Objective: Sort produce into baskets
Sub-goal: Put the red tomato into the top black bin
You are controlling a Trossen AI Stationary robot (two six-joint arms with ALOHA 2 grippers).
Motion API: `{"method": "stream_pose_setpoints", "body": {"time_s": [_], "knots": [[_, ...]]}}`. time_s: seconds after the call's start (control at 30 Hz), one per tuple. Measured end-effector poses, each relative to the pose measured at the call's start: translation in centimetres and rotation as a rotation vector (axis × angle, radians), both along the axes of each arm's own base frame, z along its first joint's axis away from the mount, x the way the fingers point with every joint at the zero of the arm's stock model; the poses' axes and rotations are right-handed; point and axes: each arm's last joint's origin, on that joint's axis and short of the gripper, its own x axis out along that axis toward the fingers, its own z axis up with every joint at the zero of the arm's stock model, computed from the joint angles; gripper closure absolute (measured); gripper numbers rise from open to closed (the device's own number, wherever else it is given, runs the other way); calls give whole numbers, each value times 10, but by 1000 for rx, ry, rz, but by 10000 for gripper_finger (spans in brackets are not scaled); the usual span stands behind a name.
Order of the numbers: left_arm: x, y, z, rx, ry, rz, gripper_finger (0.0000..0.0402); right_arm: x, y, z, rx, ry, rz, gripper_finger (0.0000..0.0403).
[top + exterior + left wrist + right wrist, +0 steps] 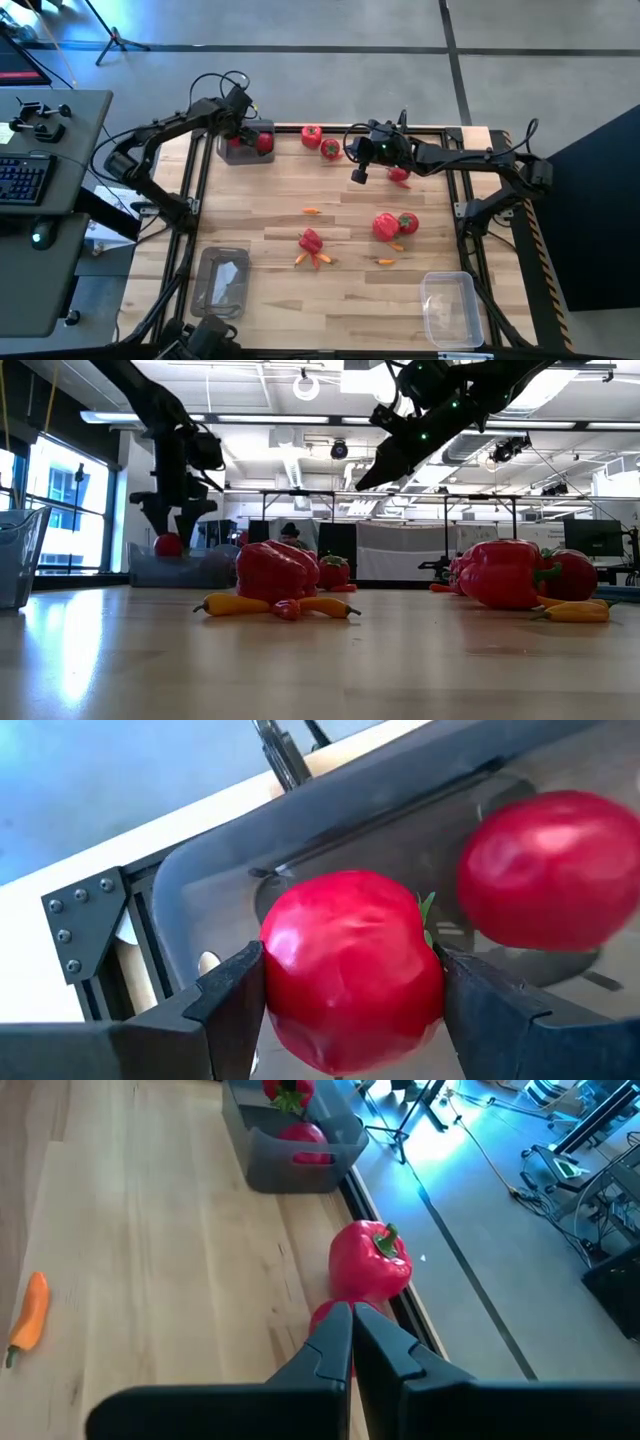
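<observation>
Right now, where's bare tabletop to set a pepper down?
Free: the strip between the near-left tub and the near-right tub, and the left-centre boards ahead of the orange piece. Crowded: table middle around the pepper cluster and the pepper pair, and the far edge by the filled tub.

In the right wrist view, the closed dark fingers [352, 1342] hid most of a small round red fruit [322, 1318] at six o'clock from the red bell pepper [369, 1262]. The clear plastic tub [18, 555] at nine o'clock was cut off by the low view's edge.
</observation>
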Motion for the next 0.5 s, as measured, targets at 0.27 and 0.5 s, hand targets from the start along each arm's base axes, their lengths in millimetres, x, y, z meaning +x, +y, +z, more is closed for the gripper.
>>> {"method": "stream_pose_setpoints", "body": {"time_s": [0.27, 0.5], "knots": [[-3, 3, -4, -3, 45, -11, 161, 0, 0, 0, -4, 8, 4, 401], [1, 0, -3, 31, 109, -34, 136, 0, 0, -1, -10, 13, 7, 401]]}}
